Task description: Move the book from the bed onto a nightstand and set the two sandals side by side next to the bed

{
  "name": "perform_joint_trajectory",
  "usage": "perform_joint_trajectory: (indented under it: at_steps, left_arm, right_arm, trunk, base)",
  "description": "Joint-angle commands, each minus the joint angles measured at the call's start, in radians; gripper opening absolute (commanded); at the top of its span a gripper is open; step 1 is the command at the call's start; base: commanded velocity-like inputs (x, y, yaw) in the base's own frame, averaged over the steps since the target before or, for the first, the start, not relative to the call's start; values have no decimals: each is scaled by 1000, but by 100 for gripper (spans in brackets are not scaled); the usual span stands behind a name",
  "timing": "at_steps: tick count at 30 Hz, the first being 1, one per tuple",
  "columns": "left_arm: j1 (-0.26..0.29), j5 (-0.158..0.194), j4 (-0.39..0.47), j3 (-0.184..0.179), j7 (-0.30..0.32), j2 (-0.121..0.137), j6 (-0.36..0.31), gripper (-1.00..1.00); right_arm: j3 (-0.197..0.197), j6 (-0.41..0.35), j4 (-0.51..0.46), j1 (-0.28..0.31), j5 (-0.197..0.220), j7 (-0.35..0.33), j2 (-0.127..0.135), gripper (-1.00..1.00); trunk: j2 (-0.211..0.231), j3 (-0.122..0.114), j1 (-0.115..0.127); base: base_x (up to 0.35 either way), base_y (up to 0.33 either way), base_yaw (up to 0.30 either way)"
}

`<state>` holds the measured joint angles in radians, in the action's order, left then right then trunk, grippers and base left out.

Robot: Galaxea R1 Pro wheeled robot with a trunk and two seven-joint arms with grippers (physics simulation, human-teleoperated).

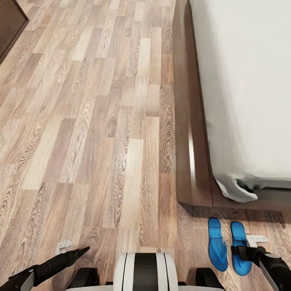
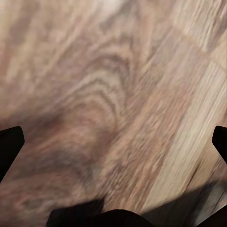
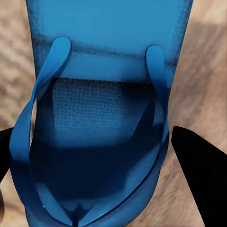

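Note:
Two bright blue sandals lie flat on the wood floor, side by side, just off the foot corner of the bed (image 1: 194, 161). They are the left sandal (image 1: 217, 246) and the right sandal (image 1: 238, 236). My right gripper (image 1: 243, 254) hovers over the right sandal. In the right wrist view its dark fingers (image 3: 198, 165) stand open on either side of that sandal (image 3: 109, 56), close to its edges. My left gripper (image 1: 81, 251) is low over bare floor at the near left, open (image 2: 113, 142) and empty. The book and the nightstand are out of view.
The light-grey mattress (image 1: 250, 81) and its dark brown frame run along the right side. A dark brown piece of furniture (image 1: 10, 24) cuts the far left corner. Wood floor (image 1: 101, 121) stretches between them. My base (image 1: 145, 270) is at the near edge.

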<state>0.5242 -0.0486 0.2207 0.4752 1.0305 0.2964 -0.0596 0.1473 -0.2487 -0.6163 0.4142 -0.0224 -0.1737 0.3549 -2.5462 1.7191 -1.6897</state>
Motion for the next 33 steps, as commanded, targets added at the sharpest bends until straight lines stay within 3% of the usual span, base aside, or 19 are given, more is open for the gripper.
perform_joint_trajectory:
  at_steps: [1,9,10,33]
  left_arm:
    - [0,-5,0,8,5,0,-6,100]
    - [0,-5,0,8,5,0,-6,100]
    - [0,-5,0,8,5,0,-6,100]
    - [0,-6,0,8,7,1,-6,100]
  right_arm:
    - [5,-6,-2,0,-2,-6,-1,-100]
    - [5,-6,-2,0,-2,-6,-1,-100]
    - [5,-6,-2,0,-2,-6,-1,100]
    - [5,-6,-2,0,-2,-6,-1,100]
  trunk:
    - [0,0,0]
    - [0,0,0]
    - [0,0,0]
    - [0,-3,1]
  base:
    - [0,0,0]
    - [0,0,0]
    - [0,0,0]
    - [0,0,0]
